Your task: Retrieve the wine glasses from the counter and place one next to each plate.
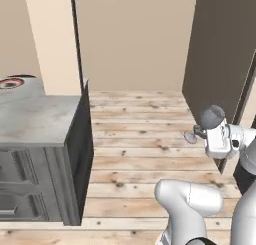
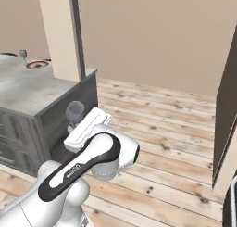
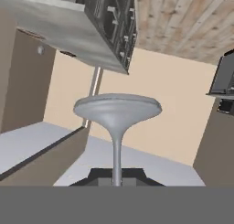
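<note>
We pinch a glass (image 3: 117, 115) by its stem in the gripper (image 3: 117, 178), centre frame, carrying it toward the worktop (image 1: 35, 119) plate (image 1: 11, 82).

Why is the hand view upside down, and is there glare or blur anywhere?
Hand view: rolled with the hand, so the plank floor is at top; the wine glass in the shut tool is sharp. Left base view: flat, even light, no glare. Right base view: same light; the red-rimmed plate is small and soft.
</note>
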